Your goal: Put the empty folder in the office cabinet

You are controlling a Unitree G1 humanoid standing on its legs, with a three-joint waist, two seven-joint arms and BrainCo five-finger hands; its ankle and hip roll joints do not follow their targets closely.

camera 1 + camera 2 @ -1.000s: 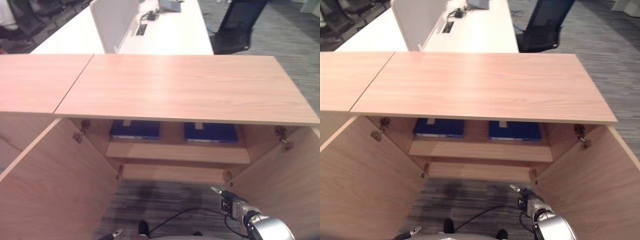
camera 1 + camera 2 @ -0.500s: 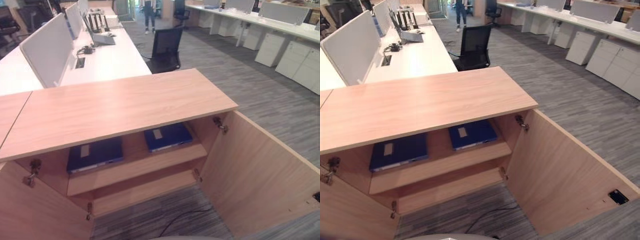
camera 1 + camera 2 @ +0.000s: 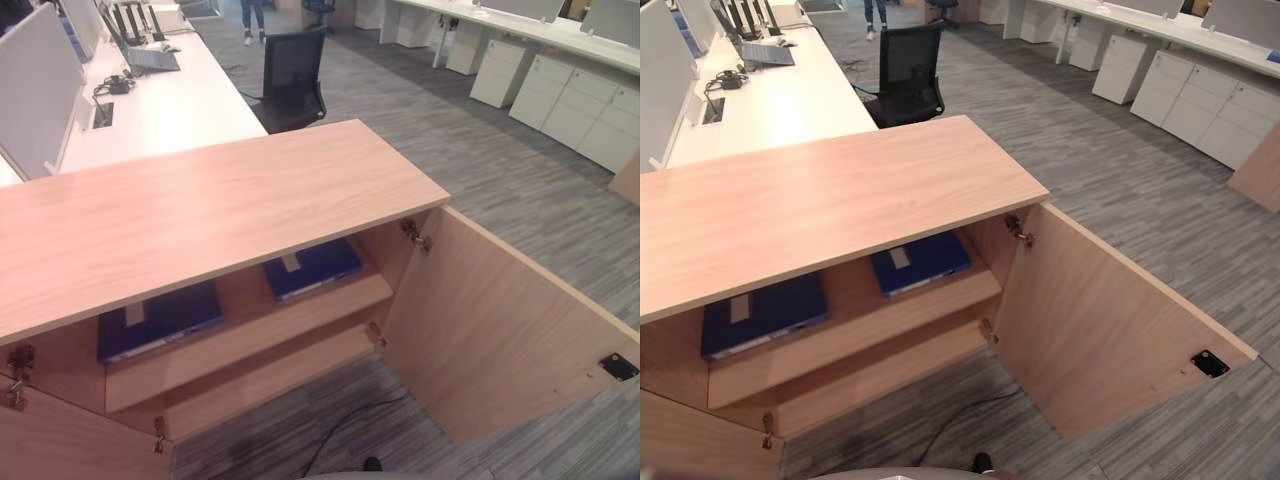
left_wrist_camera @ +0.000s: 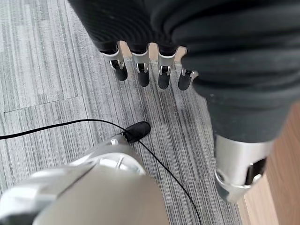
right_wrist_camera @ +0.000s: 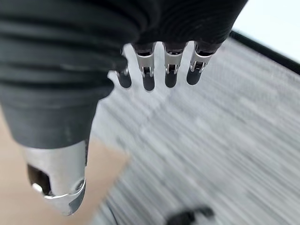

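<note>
The cabinet (image 3: 230,200) stands open, its right door (image 3: 500,320) swung wide at 4 o'clock. Two blue folders (image 3: 160,320) (image 3: 312,266) lie flat side by side on the shelf (image 3: 250,335). Both robot hands, left (image 4: 140,70) and right (image 5: 159,70), hang over the floor (image 3: 480,160), fingers loose and holding nothing. A black chair (image 3: 290,75) stands at 12 o'clock.

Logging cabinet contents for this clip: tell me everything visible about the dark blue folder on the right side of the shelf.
The right-hand dark blue folder lies flat on the light wooden cabinet's upper shelf, under the top panel, near the open right door. It has a pale rectangular label on its cover. It sits apart from the second blue folder to its left. Nothing touches it but the shelf.
</note>
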